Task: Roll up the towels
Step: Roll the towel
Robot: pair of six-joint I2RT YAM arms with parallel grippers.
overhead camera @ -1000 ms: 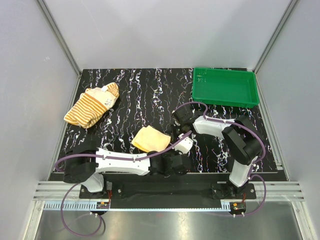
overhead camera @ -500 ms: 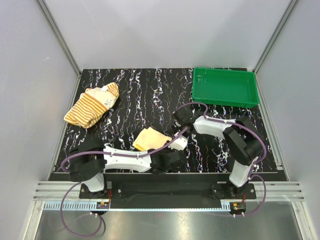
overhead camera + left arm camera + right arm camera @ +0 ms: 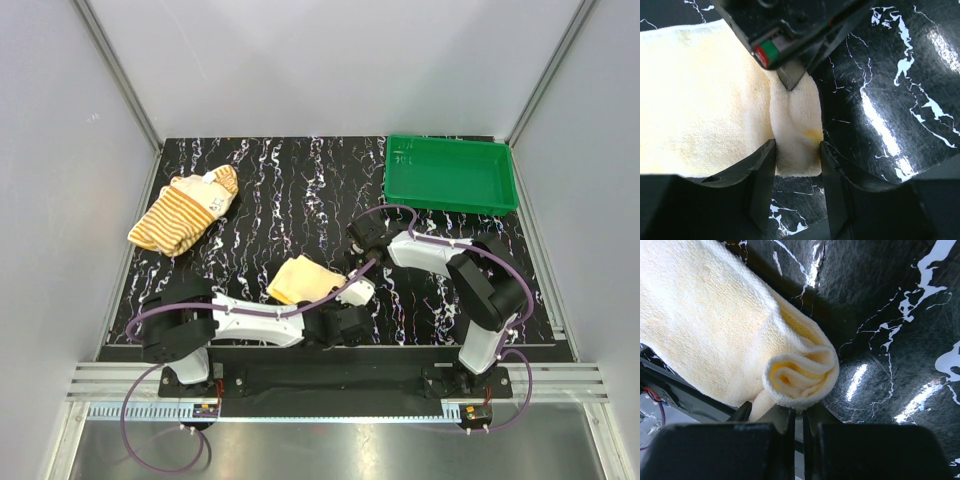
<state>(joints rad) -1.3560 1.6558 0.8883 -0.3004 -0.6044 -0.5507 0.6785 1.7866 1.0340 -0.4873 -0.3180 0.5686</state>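
The plain yellow towel (image 3: pixel 300 280) lies low and centre on the black, white-veined table (image 3: pixel 300 190) in the top view, just ahead of the arm bases, with both wrists crowded at its right edge. The striped towel (image 3: pixel 185 213) sits bunched at the left of the table, well apart from both arms. The green tray (image 3: pixel 450 178) stands at the upper right of the table.

In the left wrist view, the left gripper (image 3: pixel 797 146) has its two dark fingers (image 3: pixel 762 170) drawn in on a narrow fold of the yellow towel. The cloth fills the gap and touches both inner faces, and the rest of the towel spreads out to the upper left of that frame. Just above the fold, the right arm's dark fingertips come down to a point on the same strip of cloth.

In the right wrist view, the right gripper (image 3: pixel 796 415) is nearly closed, with only a thin slit between the fingers and the towel's hem pinched in it. Directly above the tips the towel's edge is curled into a small loose coil of a few layers. The flat part of the towel runs off to the upper left of the frame, with glossy table to the right.
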